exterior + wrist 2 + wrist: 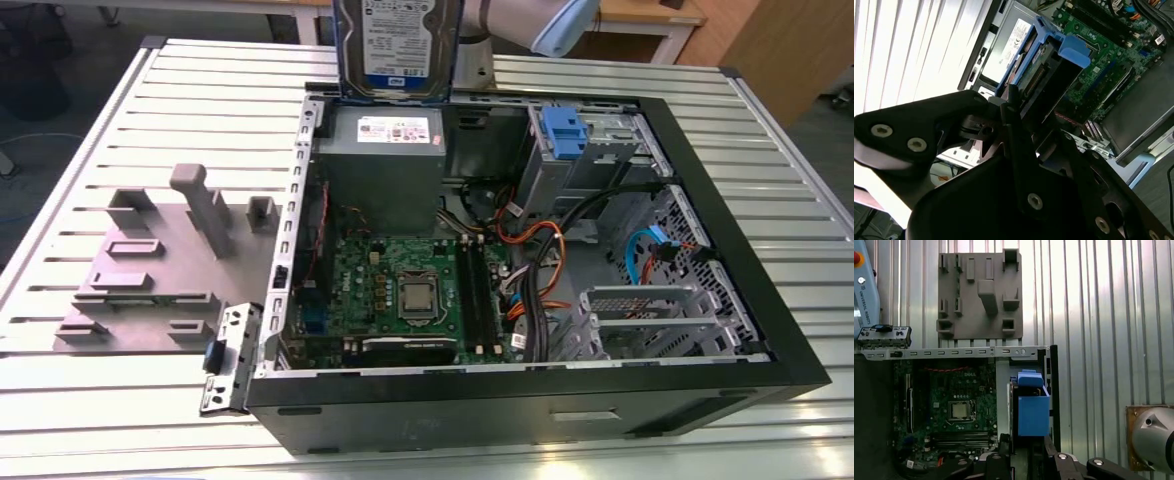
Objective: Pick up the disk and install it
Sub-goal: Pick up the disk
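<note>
Gripper state: the gripper [1036,125] is closed to the width of the disk [1046,75] and clamps it. One black finger [1013,112] lies against each broad face.
Gripper contact: the fingers touch nothing but the disk, in both wrist views.
Disk position: the disk is held clear of the table [120,420], over the end of the open computer case [534,405] where the power-supply box [380,160] sits. It is at the top edge of the exterior view.
Disk orientation: it stands upright on edge, with its labelled face towards the exterior camera. Whether its lower edge touches the case rim cannot be told.
Disk appearance: a flat silver metal body with a white-and-blue label [396,40]. A blue plastic bracket [1033,412] runs along its side and ends in a blue tab [1074,50].
Case interior: a green motherboard [400,290] lies beside the power-supply box.
Stand: a grey stand [160,260] with upright posts rests on the table at the exterior view's left, just beside the case.
</note>
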Available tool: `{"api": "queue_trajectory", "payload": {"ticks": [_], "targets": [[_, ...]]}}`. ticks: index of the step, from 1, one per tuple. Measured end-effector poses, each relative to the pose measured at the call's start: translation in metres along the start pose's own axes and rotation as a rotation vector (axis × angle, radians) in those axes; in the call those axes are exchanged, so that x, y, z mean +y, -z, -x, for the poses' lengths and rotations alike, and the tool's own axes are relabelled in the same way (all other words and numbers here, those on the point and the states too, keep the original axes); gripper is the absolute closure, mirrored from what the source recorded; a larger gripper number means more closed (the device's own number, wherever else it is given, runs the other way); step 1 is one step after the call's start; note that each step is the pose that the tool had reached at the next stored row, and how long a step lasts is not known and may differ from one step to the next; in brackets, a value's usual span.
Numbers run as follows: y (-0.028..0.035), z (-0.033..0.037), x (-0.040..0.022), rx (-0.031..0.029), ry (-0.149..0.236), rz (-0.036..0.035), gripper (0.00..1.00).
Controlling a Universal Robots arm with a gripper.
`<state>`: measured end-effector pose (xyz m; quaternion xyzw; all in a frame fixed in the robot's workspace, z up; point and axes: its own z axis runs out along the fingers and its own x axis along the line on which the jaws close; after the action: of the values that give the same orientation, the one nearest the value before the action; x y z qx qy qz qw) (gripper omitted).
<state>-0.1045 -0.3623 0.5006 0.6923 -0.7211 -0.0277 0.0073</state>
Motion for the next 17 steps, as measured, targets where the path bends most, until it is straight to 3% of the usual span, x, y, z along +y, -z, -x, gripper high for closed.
{"api": "queue_trajectory", "payload": {"ticks": [17], "targets": [[0.0006, 0.0007, -0.0150, 0.0001, 0.000, 0.0000, 0.65]]}}
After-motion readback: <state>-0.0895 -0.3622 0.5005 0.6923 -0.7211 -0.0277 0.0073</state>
